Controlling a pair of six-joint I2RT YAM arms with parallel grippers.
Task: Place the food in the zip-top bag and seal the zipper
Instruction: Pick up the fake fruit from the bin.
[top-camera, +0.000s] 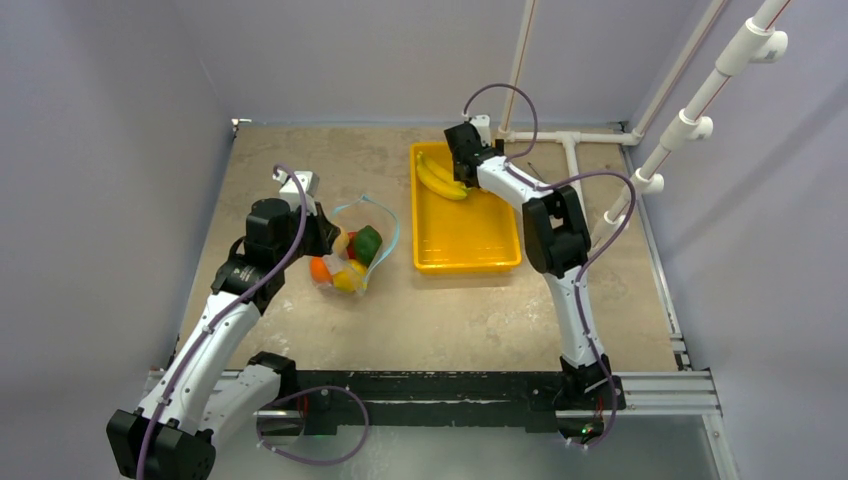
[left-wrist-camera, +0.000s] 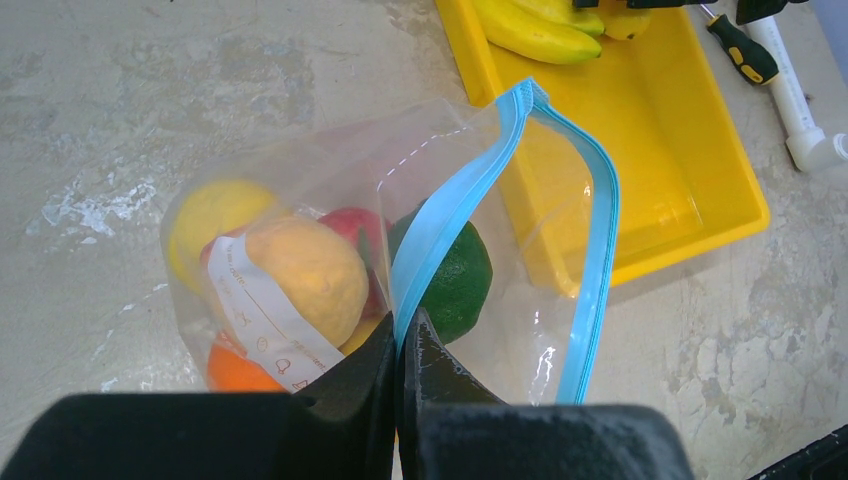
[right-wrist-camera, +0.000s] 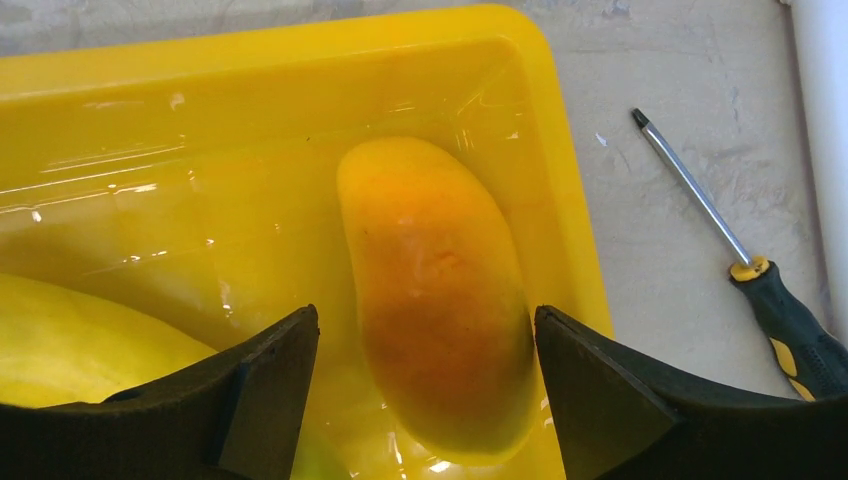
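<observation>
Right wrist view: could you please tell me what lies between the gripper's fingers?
The orange mango lies in the yellow tray between the fingers of the open right gripper; the right wrist view shows it.

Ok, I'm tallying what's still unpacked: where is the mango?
In the right wrist view the mango lies in the yellow tray, against the wall nearest the screwdriver, framed by the open right end effector, with bananas alongside.

Left arm (top-camera: 215, 330), right arm (top-camera: 578, 310): white tubular links, black joint housings, purple cables (top-camera: 310, 460) looped alongside. Left gripper (left-wrist-camera: 403, 325), right gripper (right-wrist-camera: 425, 320): matte black wedge fingers. Black bases on silver rail (top-camera: 660, 385).
</observation>
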